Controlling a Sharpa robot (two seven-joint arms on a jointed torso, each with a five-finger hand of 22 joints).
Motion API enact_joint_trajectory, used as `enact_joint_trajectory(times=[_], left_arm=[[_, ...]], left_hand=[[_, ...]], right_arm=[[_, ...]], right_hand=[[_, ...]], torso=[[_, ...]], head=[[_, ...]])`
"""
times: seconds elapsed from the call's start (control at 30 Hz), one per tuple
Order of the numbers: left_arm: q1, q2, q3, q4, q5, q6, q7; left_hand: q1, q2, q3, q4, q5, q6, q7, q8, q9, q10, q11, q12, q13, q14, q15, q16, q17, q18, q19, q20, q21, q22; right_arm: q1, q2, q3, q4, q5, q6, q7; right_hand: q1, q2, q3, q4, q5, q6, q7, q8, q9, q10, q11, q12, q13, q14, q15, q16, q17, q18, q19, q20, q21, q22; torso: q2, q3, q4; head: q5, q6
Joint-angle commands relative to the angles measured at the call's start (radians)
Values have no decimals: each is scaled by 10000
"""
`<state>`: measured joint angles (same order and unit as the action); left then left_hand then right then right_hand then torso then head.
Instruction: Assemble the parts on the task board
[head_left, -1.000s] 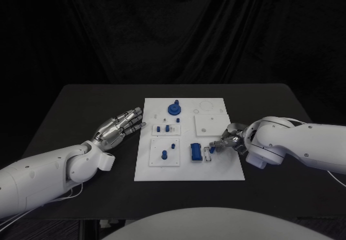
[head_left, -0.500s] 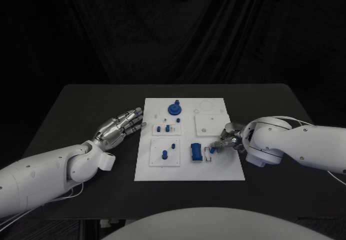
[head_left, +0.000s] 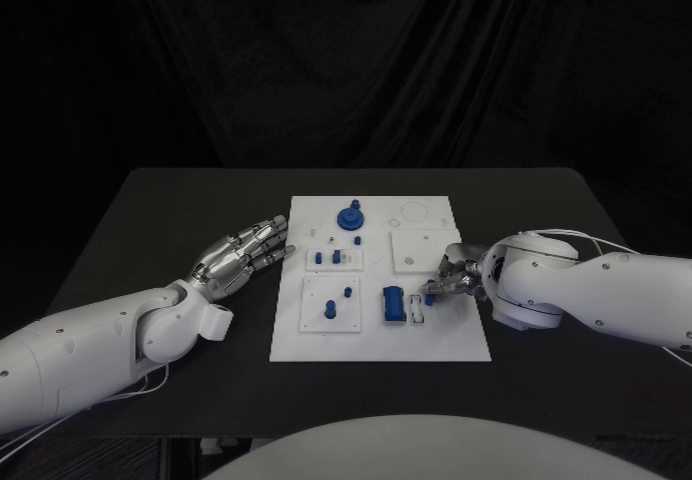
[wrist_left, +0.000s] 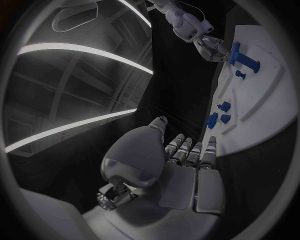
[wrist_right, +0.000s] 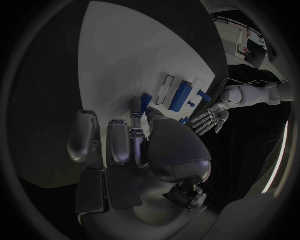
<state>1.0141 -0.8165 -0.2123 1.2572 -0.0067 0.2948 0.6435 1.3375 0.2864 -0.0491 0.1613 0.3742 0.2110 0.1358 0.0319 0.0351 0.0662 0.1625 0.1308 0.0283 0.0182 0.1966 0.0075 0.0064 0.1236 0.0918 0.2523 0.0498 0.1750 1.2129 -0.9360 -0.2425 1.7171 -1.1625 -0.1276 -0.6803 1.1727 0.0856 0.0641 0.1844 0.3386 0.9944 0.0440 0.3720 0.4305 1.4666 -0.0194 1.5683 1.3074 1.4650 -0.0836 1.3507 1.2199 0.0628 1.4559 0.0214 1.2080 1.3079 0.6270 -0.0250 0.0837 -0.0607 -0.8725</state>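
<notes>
Your right hand (head_left: 451, 280) pinches a small blue part (wrist_right: 145, 101) between thumb and a fingertip, the other fingers (wrist_right: 84, 136) held straight and apart beside it; in the head view that part sits at the fingertips just over the white slot piece (head_left: 417, 309) by the board's right side; over the last second the hand has turned slightly over the task board (head_left: 378, 345) and hardly moved otherwise, so you are turning the part rather than carrying it; the part is, by my reading, not yet set down, though whether it already touches the board I cannot tell

Next to the slot piece lies the blue block (head_left: 391, 303), close by but apart from your fingers; mind it as you lower

Further out, the blue knob (head_left: 349, 216) stands near the board's far edge, and small blue pegs (head_left: 333, 257) stand in the square plates left of centre; none of these has moved

Your left hand (head_left: 238, 256) is held above the black table (head_left: 159, 210) just beside the board's left edge, fingers straight and slightly apart, holding nothing; it has stayed where it was, so the insertion is the right hand's alone
</notes>
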Motion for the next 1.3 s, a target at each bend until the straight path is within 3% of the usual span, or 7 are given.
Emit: enact_joint_trajectory(times=[0.03,0.1,0.27,0.3,0.57,1.23,1.3], left_arm=[[-12,25,10,12,53,114,42],[-12,28,10,11,53,121,39],[-13,18,10,18,53,125,37],[-13,14,10,21,53,126,36],[-13,-3,10,31,53,126,18],[-13,-3,10,47,53,155,-36],[-14,0,10,44,53,162,-39]], left_hand=[[-68,23,61,0,38,21,102,55,8,6,41,49,12,17,38,58,14,89,-3,98,61,-13],[-68,23,61,0,38,21,102,55,8,6,41,49,12,17,38,58,14,89,-3,98,61,-13],[-67,25,66,-2,39,23,101,55,9,5,45,46,11,18,37,59,15,90,0,98,63,-8],[-67,25,66,-2,39,23,101,55,9,5,45,46,11,18,37,59,15,90,0,98,63,-8],[-66,27,72,-6,40,12,99,53,7,6,48,49,11,17,36,58,14,91,1,99,64,-6],[-56,31,114,-35,52,19,84,54,8,41,117,101,22,24,27,64,17,100,0,101,64,-13],[-56,31,114,-35,52,19,84,54,8,41,117,101,22,24,27,64,17,100,0,101,64,-13]], right_arm=[[-76,-17,-46,-16,-736,321,-729],[-77,-23,-46,8,-961,418,-725],[-78,-78,-45,95,-1687,734,-713],[-79,-99,-45,121,-1857,784,-710],[-117,-202,-45,259,-3022,1128,-700],[-438,-61,-45,121,-3500,1278,-622],[-468,-49,-45,111,-3502,1229,-582]], right_hand=[[180,-48,102,-104,-93,-130,46,-49,39,1042,-65,25,2633,446,-57,-81,-46,139,-108,6,-118,1545],[557,-205,346,-469,169,-228,56,-120,112,1042,-59,25,2633,407,-49,-140,-129,165,-161,14,-272,1511],[858,-519,677,-889,610,-454,179,-303,202,960,51,-96,2539,295,45,-250,-286,223,-326,82,-672,1423],[1047,-683,888,-1142,909,-645,310,-460,203,920,147,-144,2502,236,145,-191,-207,245,-432,145,-858,1395],[1059,-1074,1418,-1559,1128,-1154,628,-1023,70,945,454,-91,2542,240,405,324,460,256,-562,393,-1003,1429],[961,-1190,1815,-1760,910,-1171,726,-1243,39,867,558,-164,2480,100,521,372,436,314,-712,534,-1246,1378],[1010,-1190,1919,-1826,1047,-1155,730,-1265,44,843,563,-185,2462,58,529,356,405,326,-752,548,-1300,1366]], torso=[[1,5,0],[6,6,6],[6,3,-4],[5,3,-7],[5,5,-8],[-5,-5,4],[-4,-4,11]], head=[[3,-1],[4,-1],[39,-1],[49,-1],[40,-1],[89,-1],[88,-1]])
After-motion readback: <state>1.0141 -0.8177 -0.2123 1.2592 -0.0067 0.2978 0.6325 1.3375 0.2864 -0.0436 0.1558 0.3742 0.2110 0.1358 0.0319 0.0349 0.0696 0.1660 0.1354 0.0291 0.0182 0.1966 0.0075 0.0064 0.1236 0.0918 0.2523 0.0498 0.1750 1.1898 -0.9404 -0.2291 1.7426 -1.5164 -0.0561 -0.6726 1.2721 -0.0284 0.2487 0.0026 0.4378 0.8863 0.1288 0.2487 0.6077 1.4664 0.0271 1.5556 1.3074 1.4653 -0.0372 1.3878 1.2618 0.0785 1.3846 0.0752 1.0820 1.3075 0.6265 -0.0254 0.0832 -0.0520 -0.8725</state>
